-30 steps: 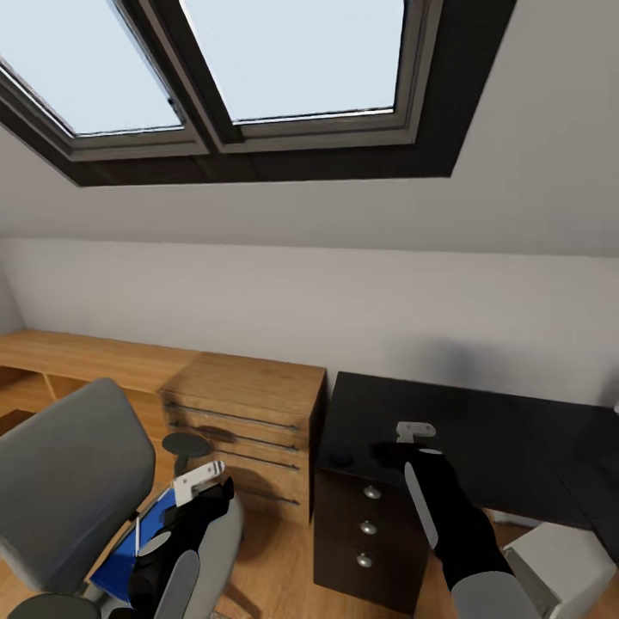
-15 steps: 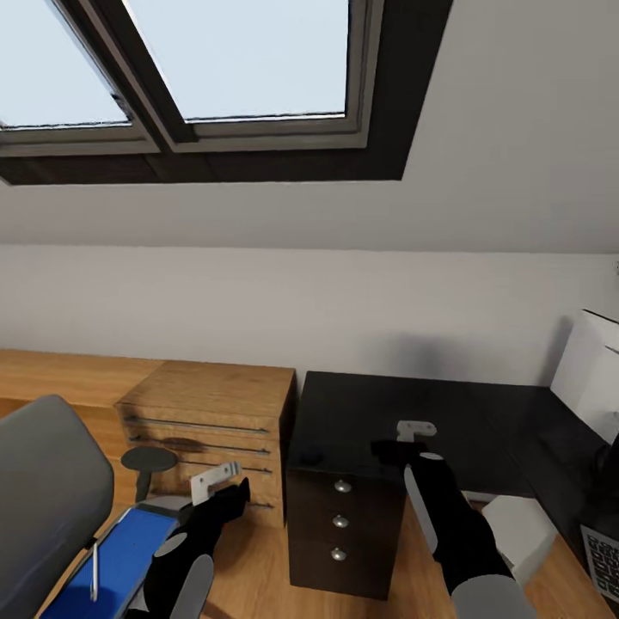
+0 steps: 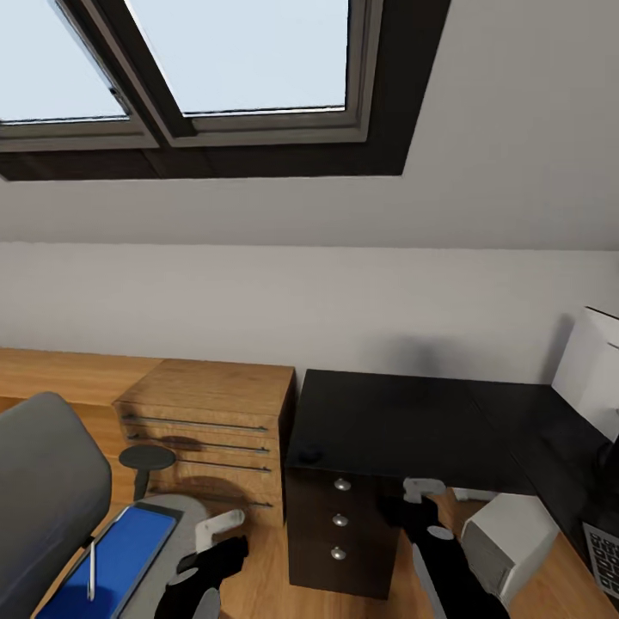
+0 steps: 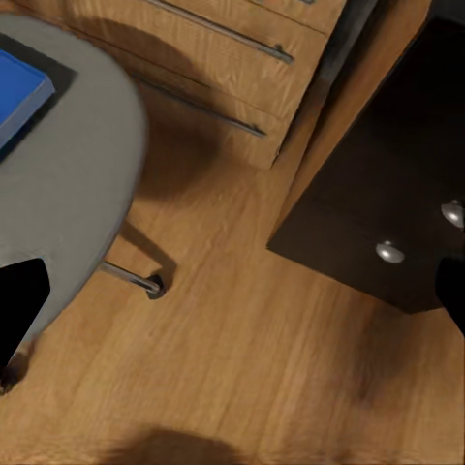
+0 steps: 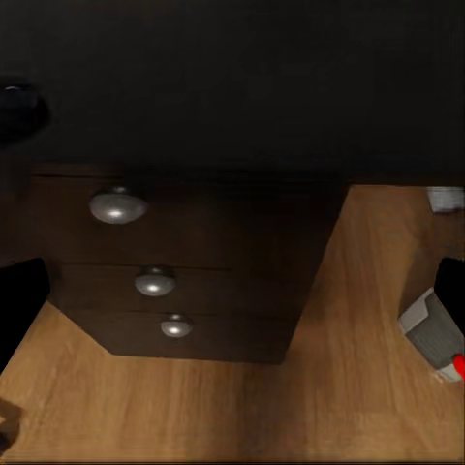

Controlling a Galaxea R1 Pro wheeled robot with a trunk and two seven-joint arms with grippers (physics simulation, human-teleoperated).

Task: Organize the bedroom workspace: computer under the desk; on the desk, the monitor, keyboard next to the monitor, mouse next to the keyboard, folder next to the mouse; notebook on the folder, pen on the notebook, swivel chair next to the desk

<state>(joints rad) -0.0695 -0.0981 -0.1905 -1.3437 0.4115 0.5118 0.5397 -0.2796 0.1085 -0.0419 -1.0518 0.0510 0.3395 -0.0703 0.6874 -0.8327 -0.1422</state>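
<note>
Two tools hang low in front of us, over the light wood floor [image 3: 258,576]. Our left tool [image 3: 219,526] sits just beside the seat of the grey upholstered swivel chair [image 3: 43,490], and its dark fingertips stand at opposite edges of the left wrist view, so it is spread wide with nothing between them. Our right tool [image 3: 423,490] hovers before the black drawer unit with round silver knobs [image 3: 341,533]; its fingertips likewise sit at the far edges of the right wrist view, spread apart and holding nothing.

On the chair seat lies the flat bright-blue rectangular folder [image 3: 112,559], with a thin pale stick [image 3: 91,569] resting on it; we cannot tell what that stick is. The chair's round black armrest [image 3: 146,458] stands between the seat and the low light-wood chest of drawers [image 3: 211,430].

The glossy black top of the long table [image 3: 395,425] is bare over its near-left stretch except for a small dark object, giving open room right up to its front edge. At the far right, the white back of the monitor [image 3: 593,370] rises on the table, and a corner of the slim keyboard [image 3: 604,559] shows at the picture's edge. Below the table's front edge stands the small silver-grey computer tower [image 3: 507,542], close beside our right arm. A strip of open floor runs between chair and drawer unit.
</note>
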